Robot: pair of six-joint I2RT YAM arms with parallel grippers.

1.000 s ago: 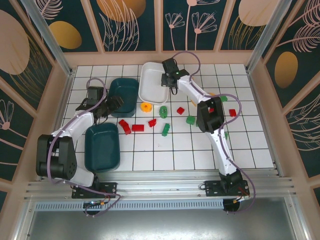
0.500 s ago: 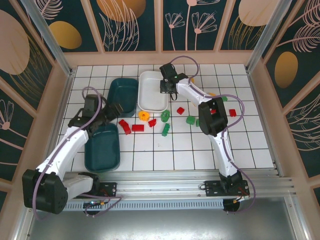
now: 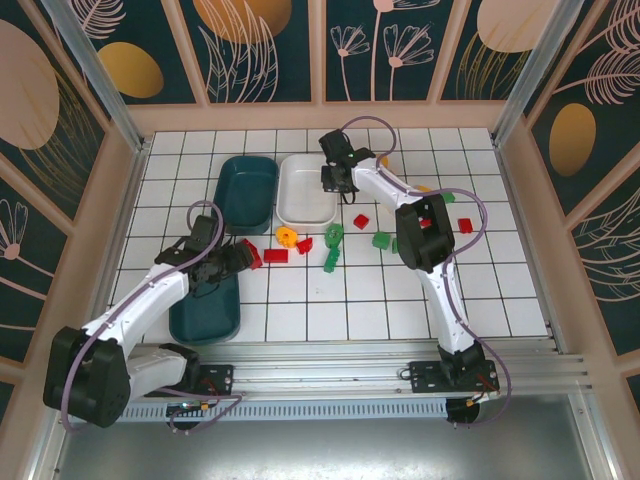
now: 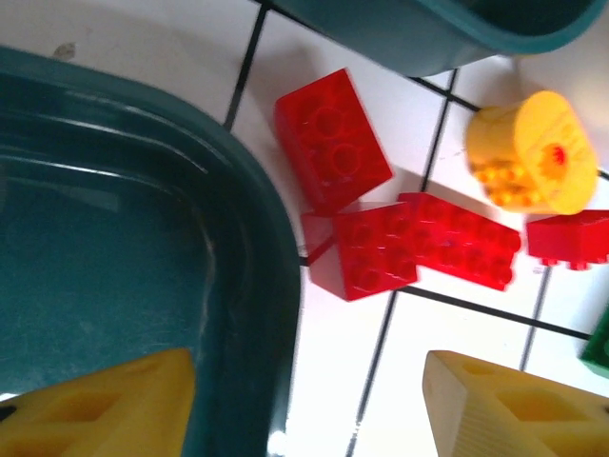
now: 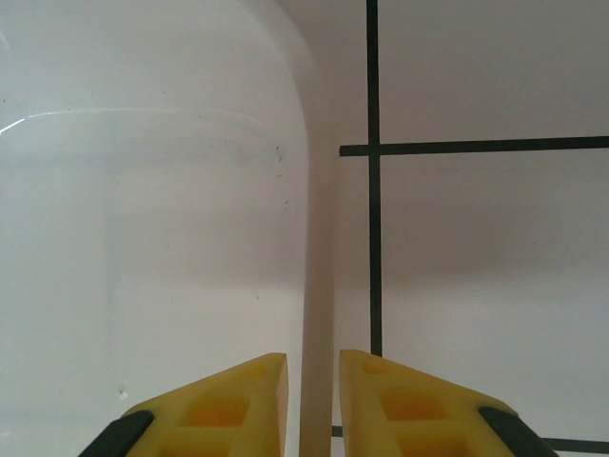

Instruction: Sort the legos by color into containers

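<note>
My right gripper point(image 3: 335, 176) is slightly open astride the right rim of the white tray point(image 3: 305, 192); in the right wrist view the rim point(image 5: 319, 276) runs up between the fingers point(image 5: 224, 409). My left gripper point(image 3: 236, 262) stands open over the top right corner of the near teal tray point(image 3: 205, 297), one finger point(image 4: 95, 409) above the tray point(image 4: 114, 238), the other over bare tile. Just ahead of it lie red legos point(image 4: 331, 138) point(image 4: 371, 252) point(image 4: 466, 238) and a yellow wheel piece point(image 4: 528, 152). The second teal tray point(image 3: 247, 192) sits left of the white one.
Loose legos are scattered mid-table: red point(image 3: 276, 256) point(image 3: 361, 221) point(image 3: 465, 225), green point(image 3: 333, 233) point(image 3: 330, 260) point(image 3: 381, 239), and the yellow wheel point(image 3: 287, 237). Wooden walls ring the tiled floor. Open tiles lie toward the near right.
My left gripper left the far teal tray and swung toward me to the red legos by the near tray. The right gripper drew the white tray a little nearer and squared it.
</note>
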